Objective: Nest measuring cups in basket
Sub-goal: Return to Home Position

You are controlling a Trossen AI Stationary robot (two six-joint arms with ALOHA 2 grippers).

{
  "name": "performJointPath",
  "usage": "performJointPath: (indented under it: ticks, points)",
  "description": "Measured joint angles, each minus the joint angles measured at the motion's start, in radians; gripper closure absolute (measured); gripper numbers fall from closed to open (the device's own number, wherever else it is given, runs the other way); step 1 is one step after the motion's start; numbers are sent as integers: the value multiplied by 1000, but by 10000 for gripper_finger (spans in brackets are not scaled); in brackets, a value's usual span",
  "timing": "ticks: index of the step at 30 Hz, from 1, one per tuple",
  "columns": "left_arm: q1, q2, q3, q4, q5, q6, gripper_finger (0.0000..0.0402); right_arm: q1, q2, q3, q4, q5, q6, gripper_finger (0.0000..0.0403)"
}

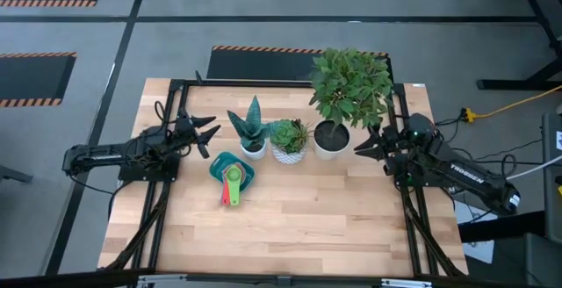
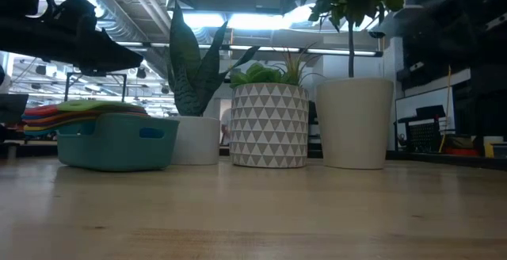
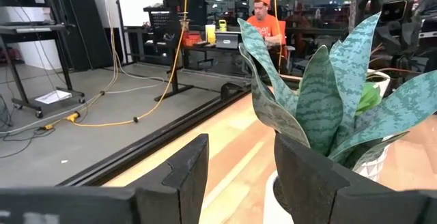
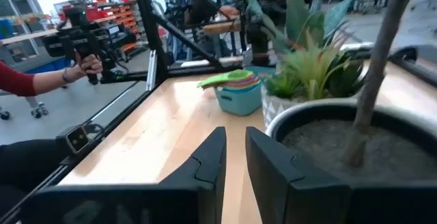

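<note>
The left gripper [image 1: 209, 135] hangs over the left side of the worktop [image 1: 299, 235], and its fingers are partly apart with nothing in them. Just to its right sits 1 small teal basket [image 1: 216, 169] with round corners. It is near the middle of the worktop, in front of the plants. The measuring cups [image 1: 233, 181] sit inside it in 1 stack, one in the other. A green cup is on top, and the flat handles stick out over the basket's near rim. From the low view, yellow, orange and red edges show under the green one, but not every cup can be counted. Next come 3 white pots in a row. The first holds a spiky plant [image 1: 252, 128], the second has a triangle pattern [image 1: 288, 152], and the third holds a tall leafy bush [image 1: 351, 82]. The right gripper [image 1: 364, 144] waits beside that last pot, its fingers a little apart and empty.
</note>
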Motion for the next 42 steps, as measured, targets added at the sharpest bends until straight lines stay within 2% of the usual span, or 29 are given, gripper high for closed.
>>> performJointPath:
  ticks: [8, 13, 18, 21, 29, 34, 38, 42]
  points:
    - [0, 0, 0, 0, -1, 1, 241, -33, -56, 0, 4, 1, -3, 341]
    - [0, 0, 0, 0, -1, 1, 241, -26, -88, 0, 4, 22, 68, 341]
    - [0, 0, 0, 0, -2, 1, 241, 35, -92, -23, 35, 249, 149, 341]
    - [0, 0, 0, 0, -2, 1, 241, 109, -92, -79, 124, 327, 169, 341]
    - [0, 0, 0, 0, -2, 0, 241, 349, -88, -77, 142, 520, 198, 341]
    - [0, 0, 0, 0, -2, 0, 241, 502, -88, -77, 210, 698, 123, 341]
    - [0, 0, 0, 0, -1, -1, 241, 563, -93, -76, 241, 761, 39, 341]
    - [0, 0, 0, -1, -1, -1, 241, 574, -124, -76, 238, 796, 16, 341]
